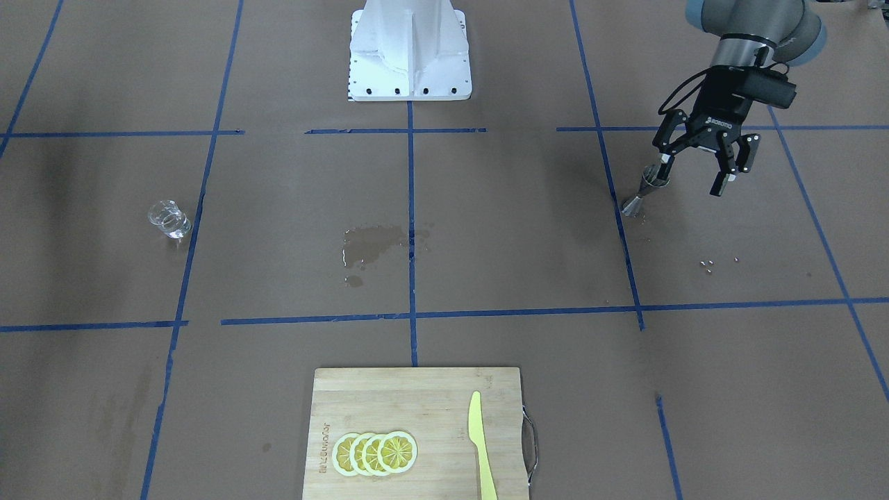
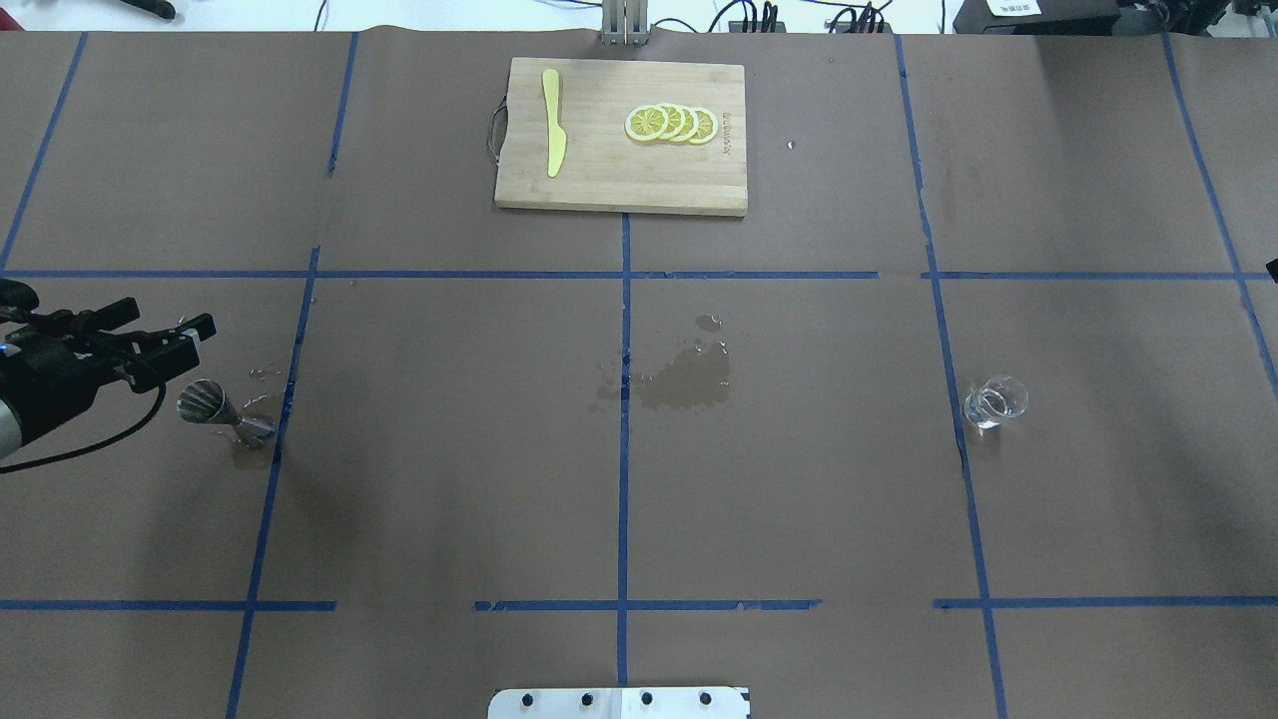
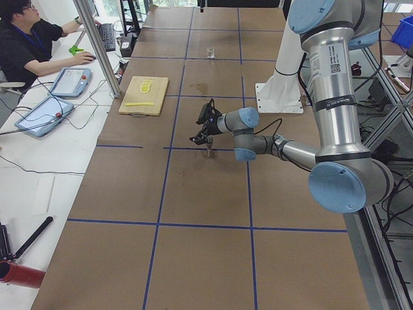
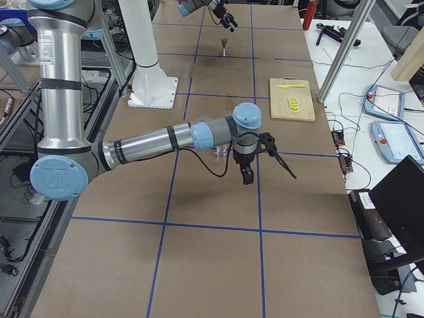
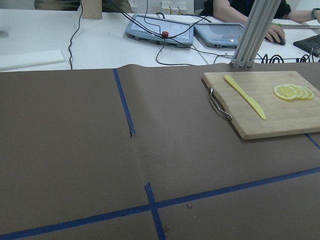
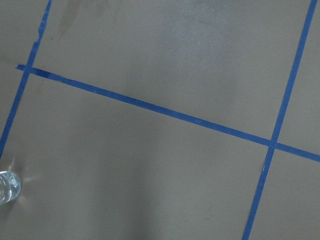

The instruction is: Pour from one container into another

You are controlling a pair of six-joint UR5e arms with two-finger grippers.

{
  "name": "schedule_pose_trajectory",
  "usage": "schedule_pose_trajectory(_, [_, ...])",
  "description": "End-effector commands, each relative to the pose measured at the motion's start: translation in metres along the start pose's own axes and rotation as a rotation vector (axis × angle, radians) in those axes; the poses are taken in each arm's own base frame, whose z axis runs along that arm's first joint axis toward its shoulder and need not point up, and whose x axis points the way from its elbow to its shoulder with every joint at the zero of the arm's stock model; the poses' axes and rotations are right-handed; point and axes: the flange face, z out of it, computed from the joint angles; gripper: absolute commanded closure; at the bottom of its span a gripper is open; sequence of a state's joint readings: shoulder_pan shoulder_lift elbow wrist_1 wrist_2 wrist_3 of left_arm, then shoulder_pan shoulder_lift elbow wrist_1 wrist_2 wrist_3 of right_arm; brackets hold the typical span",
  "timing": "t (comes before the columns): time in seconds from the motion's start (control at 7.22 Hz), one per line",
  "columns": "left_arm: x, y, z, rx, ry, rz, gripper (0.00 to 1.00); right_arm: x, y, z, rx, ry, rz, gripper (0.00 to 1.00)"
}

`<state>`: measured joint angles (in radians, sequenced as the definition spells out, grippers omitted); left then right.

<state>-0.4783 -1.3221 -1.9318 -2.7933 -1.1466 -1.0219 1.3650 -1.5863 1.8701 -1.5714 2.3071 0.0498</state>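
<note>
The steel jigger [image 1: 646, 191] stands upright on the brown table by a blue tape line, also in the overhead view [image 2: 225, 411] and in both side views [image 3: 208, 152] [image 4: 223, 46]. My left gripper [image 1: 694, 175] hangs open just above and beside it, one finger close to its top rim, and holds nothing. The clear glass cup [image 1: 169, 219] stands alone on the opposite side [image 2: 994, 401], and shows at the right wrist view's lower left corner [image 6: 7, 186]. My right gripper [image 4: 265, 156] hovers near the cup [image 4: 220, 154]; it is open.
A wooden cutting board [image 1: 417, 389] with lemon slices [image 1: 375, 453] and a yellow knife [image 1: 480, 444] lies at the far middle edge. A wet patch [image 1: 371, 243] darkens the centre, and droplets [image 1: 708, 264] lie near the jigger. The robot base [image 1: 410, 48] stands at the near middle edge.
</note>
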Motion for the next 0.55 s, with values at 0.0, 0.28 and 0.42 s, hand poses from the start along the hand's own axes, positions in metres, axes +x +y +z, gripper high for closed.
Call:
schedule_pose_trajectory(0.0, [0.023, 0.037, -0.007, 0.100, -0.043, -0.009, 0.00, 0.000, -0.001, 0.000, 0.001, 0.000, -0.001, 0.00])
schedule_pose_trajectory(0.28, [0.026, 0.059, -0.007, 0.136, -0.073, 0.015, 0.00, 0.001, -0.001, 0.001, -0.001, 0.000, 0.000, 0.00])
schedule_pose_trajectory(0.42, [0.020, 0.079, -0.003, 0.131, -0.092, 0.009, 0.00, 0.000, -0.001, 0.000, -0.001, 0.000, 0.000, 0.00])
